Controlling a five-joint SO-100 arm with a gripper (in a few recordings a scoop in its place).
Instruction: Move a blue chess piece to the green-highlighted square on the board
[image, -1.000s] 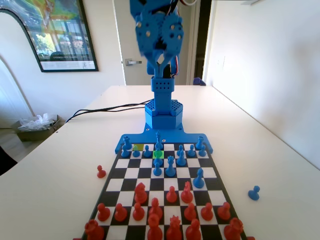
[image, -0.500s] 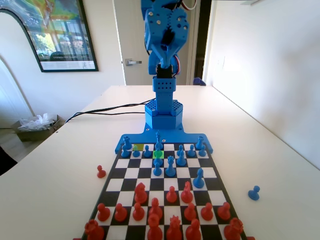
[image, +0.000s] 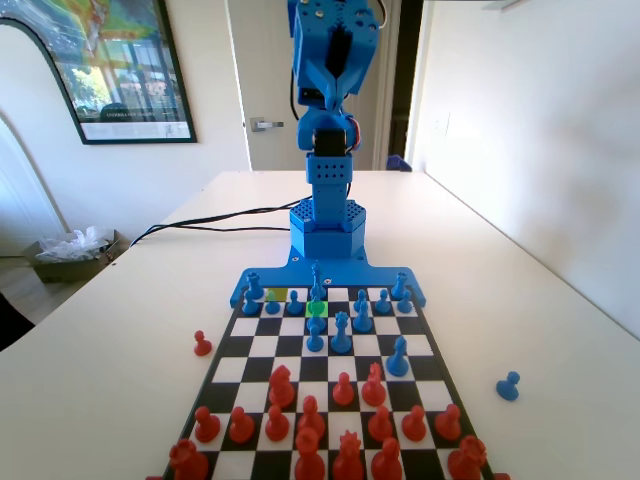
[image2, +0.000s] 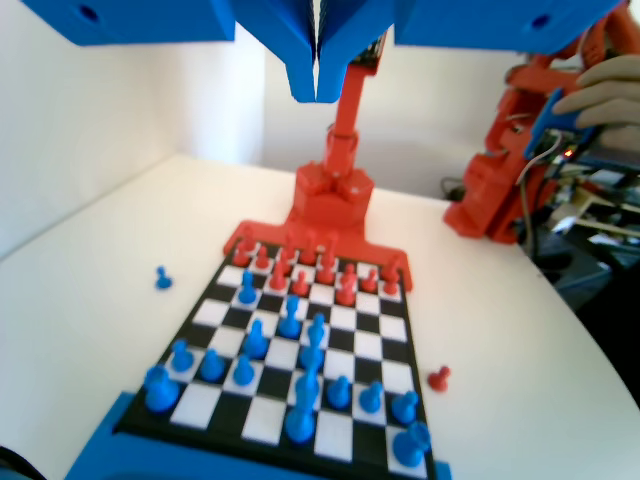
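**Operator A:** Report the state of the gripper.

**Operator B:** In the wrist view the gripper (image2: 317, 85) hangs from the top edge with its two jaws pressed together, only a thin seam between them and nothing held. In the fixed view the gripper (image: 325, 90) is raised high above the table, over the arm's base column and well clear of every piece.

**Operator A:** Locate the green-highlighted square.

**Operator B:** In the fixed view the green-highlighted square (image: 316, 308) lies in the second row from the arm's end of the board (image: 437, 352), near the middle of that row. A blue piece stands just behind it on the back row. A duller yellow-green square (image: 276, 295) sits on the back row, to the left in this view.

**Operator A:** Describe the blue pieces.

**Operator B:** They stand mostly in the two rows nearest the arm. Several stand farther forward: a blue pawn (image: 315, 335) directly in front of the green square, a taller blue piece (image: 341, 333) just to its right, and a third blue pawn (image: 398, 356) farther right and one row nearer the camera.

**Operator A:** Report the remaining items.

**Operator B:** The red pieces occupy the near rows in the fixed view. One loose blue pawn (image: 508, 385) stands on the table (image: 540, 300) to the right of the board, and a loose red pawn (image: 202, 343) stands off its left side. In the wrist view these appear as the loose blue pawn (image2: 163, 277) at left and the loose red pawn (image2: 438, 378) at right.
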